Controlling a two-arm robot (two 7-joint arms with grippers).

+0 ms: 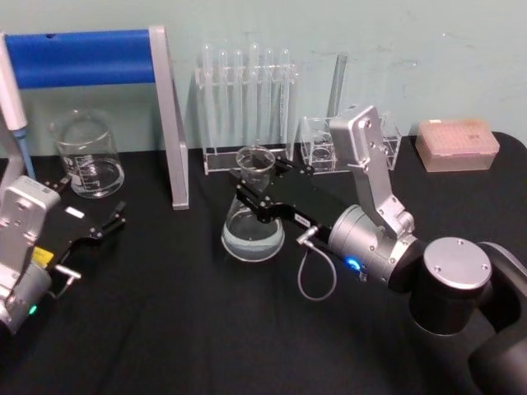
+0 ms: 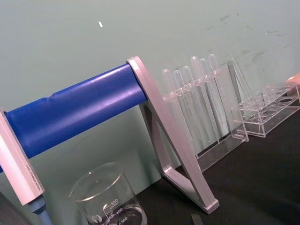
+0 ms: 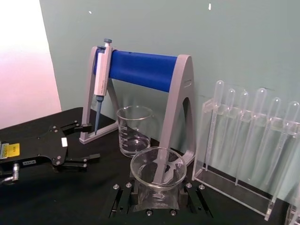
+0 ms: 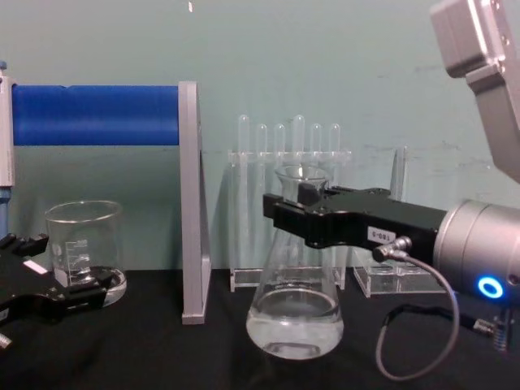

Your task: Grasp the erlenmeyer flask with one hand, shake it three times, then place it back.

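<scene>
Pinching neck of erlenmeyer flask (image 1: 253, 237) between fingers of right gripper (image 1: 257, 207), reaching in level from right. Held upright in the air above black table (image 1: 181, 329), long axis vertical. Resting left gripper (image 1: 92, 216) well apart, fingers spread, near beaker (image 1: 86, 156).

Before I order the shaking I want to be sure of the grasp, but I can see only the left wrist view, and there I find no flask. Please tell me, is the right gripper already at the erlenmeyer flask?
Observer: Yes. The right gripper is shut on the neck of the erlenmeyer flask, just under the rim, with one jaw on each side. The flask is upright.
Operator: Thank you. And where is my left gripper? Could it be in the way?
Observer: The left gripper is open, well above the black table. It is on the robot's side of the beaker and well apart from the flask.
</scene>
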